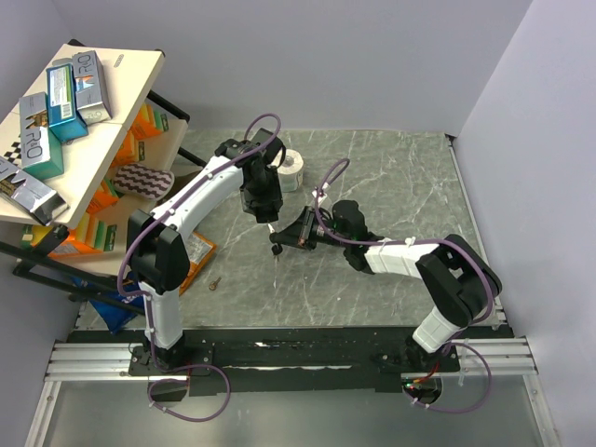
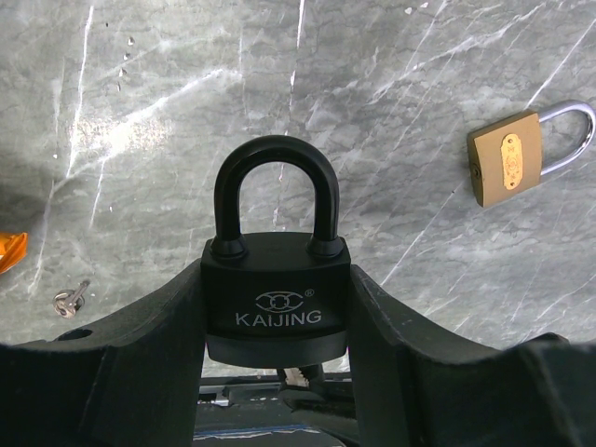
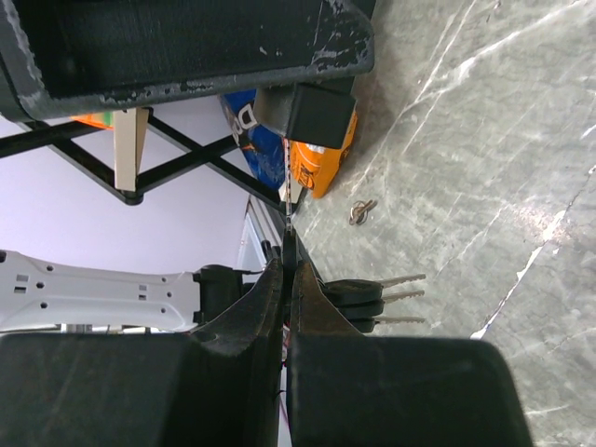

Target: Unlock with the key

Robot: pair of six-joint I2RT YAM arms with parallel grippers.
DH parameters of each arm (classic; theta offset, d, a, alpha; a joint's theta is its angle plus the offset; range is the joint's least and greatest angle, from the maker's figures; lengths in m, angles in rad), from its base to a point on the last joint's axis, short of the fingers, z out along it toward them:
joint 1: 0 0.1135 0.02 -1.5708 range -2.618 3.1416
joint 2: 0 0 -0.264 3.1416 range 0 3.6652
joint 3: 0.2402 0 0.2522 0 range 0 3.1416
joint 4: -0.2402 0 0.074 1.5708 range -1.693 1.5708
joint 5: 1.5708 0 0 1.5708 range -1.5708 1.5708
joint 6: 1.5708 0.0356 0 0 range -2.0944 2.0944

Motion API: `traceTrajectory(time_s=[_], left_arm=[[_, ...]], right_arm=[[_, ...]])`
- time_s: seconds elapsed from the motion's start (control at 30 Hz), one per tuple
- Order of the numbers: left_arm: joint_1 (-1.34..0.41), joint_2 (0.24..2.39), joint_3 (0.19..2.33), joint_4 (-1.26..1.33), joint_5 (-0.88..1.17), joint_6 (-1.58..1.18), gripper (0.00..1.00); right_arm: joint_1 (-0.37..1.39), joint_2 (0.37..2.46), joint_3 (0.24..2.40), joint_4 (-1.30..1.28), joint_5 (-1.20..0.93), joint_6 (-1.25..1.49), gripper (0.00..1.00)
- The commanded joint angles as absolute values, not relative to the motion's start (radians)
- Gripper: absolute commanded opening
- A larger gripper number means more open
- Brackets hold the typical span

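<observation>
We see many containers. Far to the left of the left fingers (image 2: 158, 345), a side table (image 1: 130, 88) carries flat boxes (image 1: 65, 107), and orange packs (image 1: 144, 126) are stacked under it. What else is packed in there we cannot tell.

The left fingers are clamped on the body of a black padlock (image 2: 277, 289), one finger on each side. Its shackle is seated in the body and points away from the wrist. The right fingers (image 3: 251, 326) are pressed together on the black head of one key (image 3: 358, 296). Its blade runs straight out from the fingertips to the padlock's underside, but we cannot tell whether it has entered the keyhole. The rest of the bunch, black heads and three silver blades, hangs just beside the right fingers. Both pairs of fingers meet above the middle of the surface (image 1: 391, 186).

Past the left fingers and off to one side, a brass padlock (image 2: 507, 158) lies flat on the marble, well apart from them. On their other side lies a small loose key (image 2: 72, 299), also well apart. A white roll (image 1: 291, 170) stands near the left wrist, toward the far edge.

Behind the right fingers, bare marble runs out to the far and right walls. On the left fingers' side, the packs and the side table crowd the surface's edge.
</observation>
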State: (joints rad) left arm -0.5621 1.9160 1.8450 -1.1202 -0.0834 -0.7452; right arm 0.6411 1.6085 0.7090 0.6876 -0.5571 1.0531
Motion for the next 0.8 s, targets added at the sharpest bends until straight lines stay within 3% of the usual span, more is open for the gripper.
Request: traceTrajectory(time_s=[0.0, 0.77], left_arm=[[-0.563, 1.871, 1.856, -1.100, -0.066, -0.742, 0.01], [-0.565, 1.881, 1.856, -1.097, -0.058, -0.744, 0.01]], right_arm=[[0.627, 1.615, 0.739, 0.742, -0.543, 1.046, 0.00], [0.618, 1.677, 0.775, 0.747, -0.563, 1.052, 0.00]])
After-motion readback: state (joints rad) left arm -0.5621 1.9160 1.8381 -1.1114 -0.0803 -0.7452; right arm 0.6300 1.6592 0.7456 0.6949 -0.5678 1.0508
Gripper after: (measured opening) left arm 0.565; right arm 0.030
